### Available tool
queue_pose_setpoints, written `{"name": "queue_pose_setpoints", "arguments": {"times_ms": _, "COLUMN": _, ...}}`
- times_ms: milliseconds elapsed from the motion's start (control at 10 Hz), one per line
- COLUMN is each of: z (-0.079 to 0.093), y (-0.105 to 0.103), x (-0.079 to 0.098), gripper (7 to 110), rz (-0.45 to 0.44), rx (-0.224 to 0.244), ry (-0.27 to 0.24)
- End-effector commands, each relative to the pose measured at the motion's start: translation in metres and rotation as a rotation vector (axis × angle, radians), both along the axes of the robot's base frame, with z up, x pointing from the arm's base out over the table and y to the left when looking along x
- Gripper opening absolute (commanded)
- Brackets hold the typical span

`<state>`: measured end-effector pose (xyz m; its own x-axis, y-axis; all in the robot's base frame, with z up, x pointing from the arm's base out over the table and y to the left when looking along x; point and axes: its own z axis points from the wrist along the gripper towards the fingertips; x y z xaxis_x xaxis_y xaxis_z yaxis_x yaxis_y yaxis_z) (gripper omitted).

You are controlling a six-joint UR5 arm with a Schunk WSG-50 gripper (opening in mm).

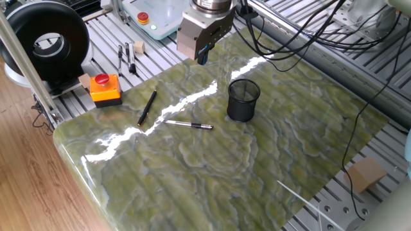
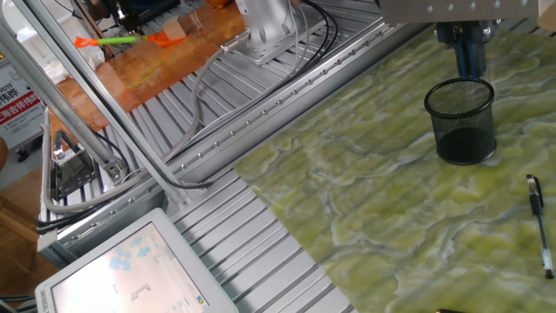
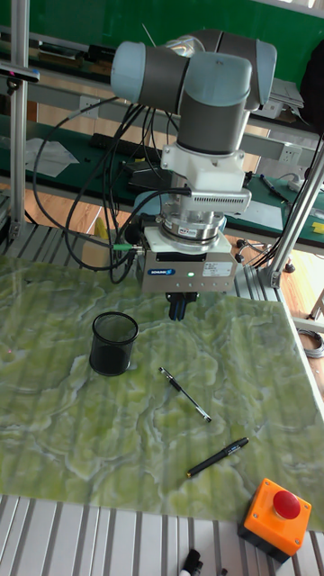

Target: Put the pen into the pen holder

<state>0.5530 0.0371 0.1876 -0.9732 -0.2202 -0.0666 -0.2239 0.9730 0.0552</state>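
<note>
The slim silver-grey pen (image 1: 187,124) (image 3: 185,393) lies flat on the green marble table, left of the black wire-mesh pen holder (image 1: 243,100) (image 3: 113,343). The holder stands upright and looks empty in the other fixed view (image 2: 460,122), where the pen (image 2: 539,224) shows at the right edge. My gripper (image 1: 201,56) (image 3: 177,310) hangs above the table's far side, behind the holder and well clear of the pen. Its blue fingers (image 2: 470,54) are together with nothing between them.
An all-black pen (image 1: 147,107) (image 3: 218,456) lies near the silver one. An orange box with a red button (image 1: 105,88) (image 3: 275,517) sits at the table's corner. Cables (image 1: 302,32) trail across the aluminium frame behind the arm, and a cardboard block (image 1: 365,174) sits off the table.
</note>
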Motion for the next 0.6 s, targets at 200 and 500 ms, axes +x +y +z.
{"name": "queue_pose_setpoints", "arguments": {"times_ms": 200, "z": 0.001, "y": -0.007, "x": -0.011, "gripper": 7, "rz": 0.052, "rx": -0.03, "ry": 0.042}}
{"name": "queue_pose_setpoints", "arguments": {"times_ms": 500, "z": 0.002, "y": -0.012, "x": -0.02, "gripper": 7, "rz": 0.152, "rx": -0.05, "ry": 0.072}}
